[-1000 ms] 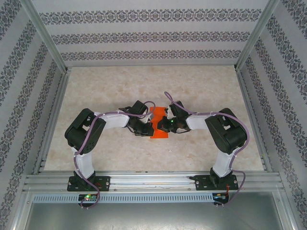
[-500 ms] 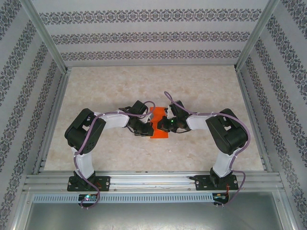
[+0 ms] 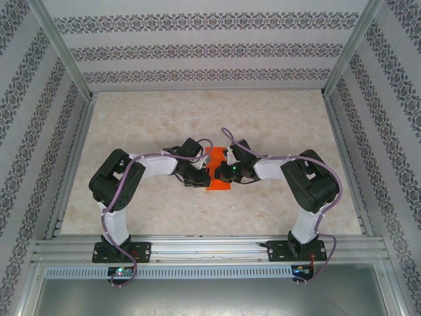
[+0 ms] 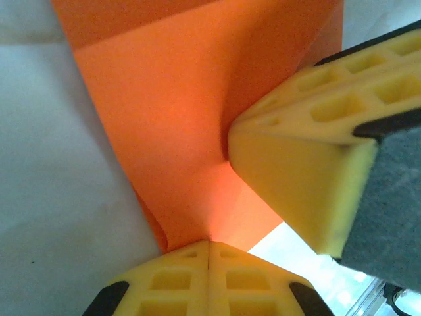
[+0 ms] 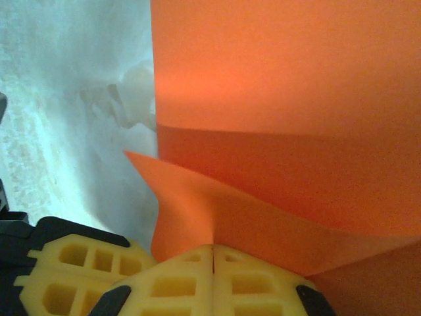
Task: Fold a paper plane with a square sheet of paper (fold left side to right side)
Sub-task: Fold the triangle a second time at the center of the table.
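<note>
The square sheet of paper (image 3: pixel 218 176), bright orange-red, lies partly folded on the table between both arms. In the left wrist view the paper (image 4: pixel 171 118) shows a crease and a raised flap, and my left gripper (image 4: pixel 209 242) is shut on its near edge. In the right wrist view my right gripper (image 5: pixel 212 247) is shut on a lifted fold of the paper (image 5: pixel 283 85). The right gripper's yellow finger (image 4: pixel 309 164) presses into the sheet close to the left one. From above, the two grippers (image 3: pixel 200 176) (image 3: pixel 228 172) meet over the sheet. A paper plane is out of view.
The pale marbled table (image 3: pixel 164 125) is ringed by an aluminium frame (image 3: pixel 210 249) at the near edge and patterned walls (image 3: pixel 210 49) on three sides. Both arm bases (image 3: pixel 122 250) (image 3: pixel 296 249) stand on the near rail.
The right arm has edged slightly left toward the left gripper. The left jaws have closed the last bit on the paper.
</note>
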